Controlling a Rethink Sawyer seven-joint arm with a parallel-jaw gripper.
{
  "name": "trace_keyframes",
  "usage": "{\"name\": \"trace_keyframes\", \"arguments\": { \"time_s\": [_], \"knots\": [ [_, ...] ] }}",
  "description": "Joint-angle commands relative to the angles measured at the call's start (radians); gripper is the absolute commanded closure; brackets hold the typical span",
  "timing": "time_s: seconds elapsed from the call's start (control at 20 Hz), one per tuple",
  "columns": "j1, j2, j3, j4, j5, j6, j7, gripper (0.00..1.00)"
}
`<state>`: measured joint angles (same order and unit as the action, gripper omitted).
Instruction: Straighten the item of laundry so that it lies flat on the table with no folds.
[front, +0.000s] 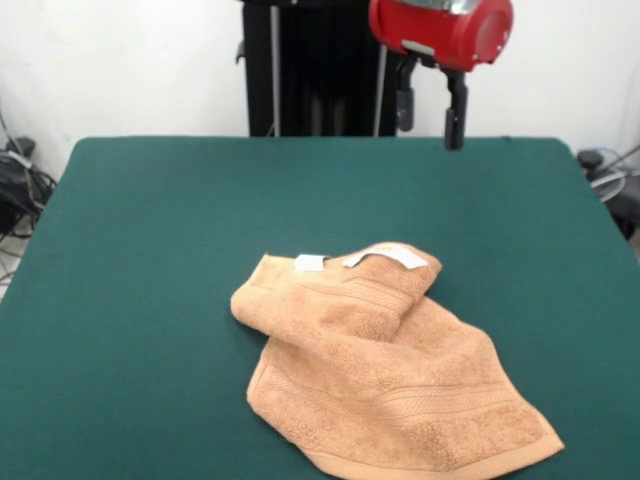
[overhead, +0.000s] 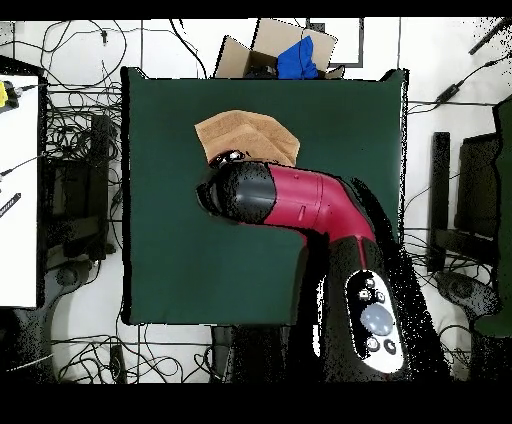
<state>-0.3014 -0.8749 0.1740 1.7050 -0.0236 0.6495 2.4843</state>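
Terry-cloth towel (front: 385, 375), orange-tan, lies rumpled on the green tabletop (front: 140, 300), toward the camera side in the front view and a little right of the middle. One part of it is folded over the rest: an upper flap with woven border bands sits across the wider lower part, which spreads out to a corner near the bottom edge of the picture. At the fold's top edge a small white label tag (front: 309, 263) shows, and just beside it to the right a second, longer white strip (front: 392, 257) lies along the turned-over hem. The cloth touches nothing but the tabletop.

The claw (front: 430, 115) hangs from the red wrist housing (front: 440, 28) at the top of the front view, high above the middle of the tabletop and well apart from the towel. Its two dark fingers (front: 455, 112) point down with a clear gap between them, and they hold nothing.

From overhead, the red and black arm (overhead: 300, 205) reaches across the middle of the tabletop (overhead: 170, 250) and covers one edge of the towel (overhead: 245, 135), which lies near the side away from the robot's base. Beyond that side a cardboard box (overhead: 265, 45) with something blue (overhead: 300, 58) in it stands on the floor. Many cables (overhead: 70, 100) run over the floor around the tabletop.
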Motion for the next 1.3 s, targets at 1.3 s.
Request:
{"name": "trace_keyframes", "arguments": {
  "time_s": [1.3],
  "knots": [
    [0.218, 0.494, -0.151, -0.199, -0.093, -0.271, 0.18, 0.0]
  ]
}}
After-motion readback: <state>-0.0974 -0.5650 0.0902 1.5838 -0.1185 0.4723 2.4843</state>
